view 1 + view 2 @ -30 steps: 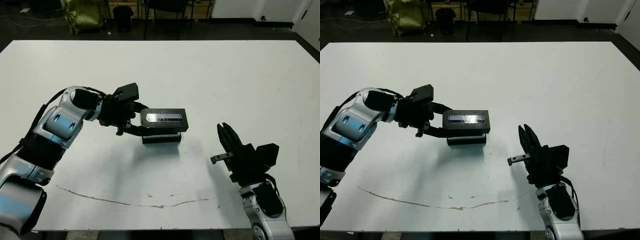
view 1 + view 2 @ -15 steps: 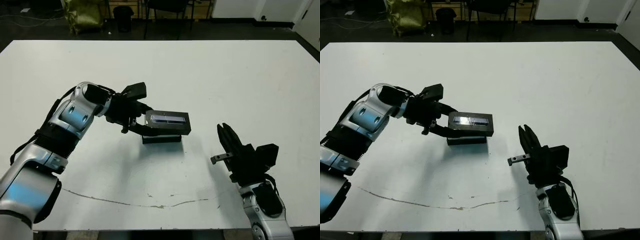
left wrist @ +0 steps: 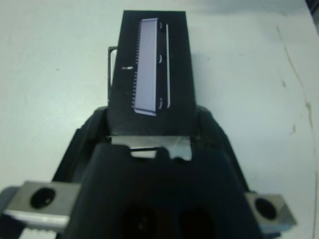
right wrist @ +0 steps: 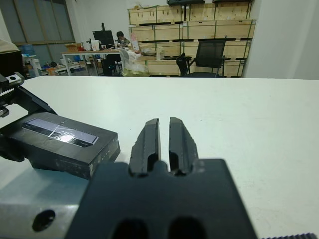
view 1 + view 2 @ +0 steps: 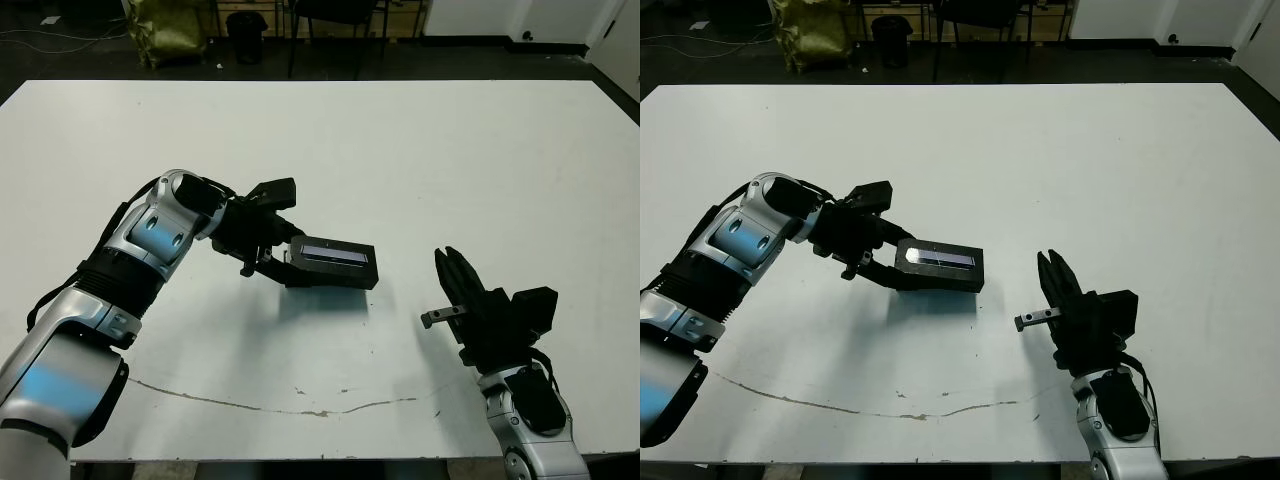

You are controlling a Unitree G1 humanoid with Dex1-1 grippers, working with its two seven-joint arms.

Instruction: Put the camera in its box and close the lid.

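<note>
- Overhead, the left hand (image 5: pixel 281 262) grips one end of the lid (image 5: pixel 333 262), low over the white desk (image 5: pixel 450 160); the box is hidden beneath.
- Left wrist: lid's silvery stripe (image 3: pixel 148 64) faces up.
- Right wrist: right hand (image 4: pixel 163 142) rests empty, fingers slightly apart.

I counted one lid (image 5: pixel 333 257) with a shiny stripe. I saw two tools, the left tool (image 5: pixel 276 262) and the right tool (image 5: pixel 450 270). There was one white desk (image 5: pixel 480 160) under them.
</note>
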